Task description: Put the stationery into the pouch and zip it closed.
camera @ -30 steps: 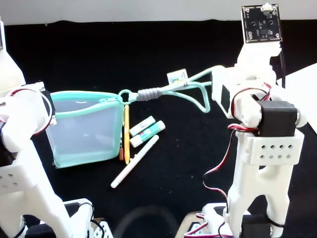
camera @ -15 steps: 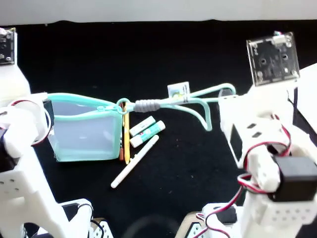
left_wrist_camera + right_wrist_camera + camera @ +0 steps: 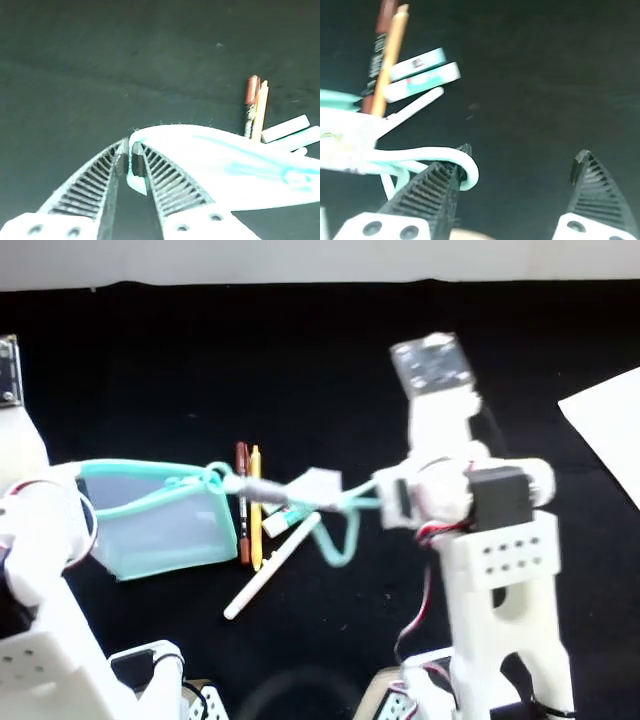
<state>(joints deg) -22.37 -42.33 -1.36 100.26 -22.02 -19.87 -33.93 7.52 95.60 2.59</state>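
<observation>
Found the pouch (image 3: 160,530) lying on the black table (image 3: 300,360), on the left arm's side, its teal rim seemingly parted at the mouth. Saw the left jaws drawn narrow in the left wrist view, pinching that rim between them. Saw the right jaws spread wide, gripping nothing, with the pouch's teal cord (image 3: 338,532) looped over the tip of one toothed finger (image 3: 442,182). Traced the cord in the high view from the zip end of the pouch, through a grey wrapped stretch (image 3: 262,490) and past a white tag (image 3: 318,483), across to the right arm.

Found all the stationery outside the pouch, on the table just beside its zip end. Noted a brown pencil (image 3: 242,502) and a yellow pencil (image 3: 256,515) lying side by side, touching, both crossed by the cord. Noted two white-and-teal sticks (image 3: 422,82) next to each other, just beyond the pencils and partly under the cord in the high view. Noted a long white pen (image 3: 268,575) slanting away from the sticks towards the arms' bases. Could not tell how far along the rim the zip stood.

Spotted a sheet of white paper (image 3: 605,430) at the table's far right edge, well apart from everything else.
</observation>
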